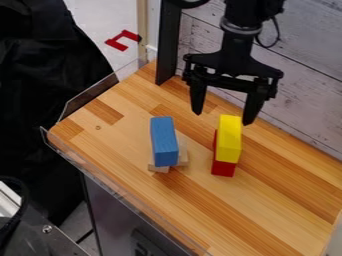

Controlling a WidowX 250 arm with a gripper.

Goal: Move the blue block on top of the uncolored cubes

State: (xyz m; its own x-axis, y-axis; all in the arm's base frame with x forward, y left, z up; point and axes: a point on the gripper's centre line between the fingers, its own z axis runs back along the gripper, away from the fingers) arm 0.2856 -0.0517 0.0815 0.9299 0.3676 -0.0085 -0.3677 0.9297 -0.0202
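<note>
A black cover (50, 90) drapes the far left of the scene, above a metal fixture (50, 229) at the near left corner, while a red angular shape (121, 40) marks the pale floor (93, 17) beyond. A clear rim (93, 100) borders the left side of a striped wooden tabletop (267, 200), and a black post (168, 45) stands at its far edge. Left of center on the wood, the blue block (164, 142) rests on top of the uncolored cubes (183, 157), its long side running from far to near, with pale wood showing below it at its near end and right side. To its right and farther back, the black gripper (223, 119) hangs over the work surface, released, its two fingers spread well apart and pointing down. Right of the blue block and apart from it, a yellow block (229, 142) lies atop a red block (223, 169). A whitewashed plank wall (307, 90) rises behind, at far right.
</note>
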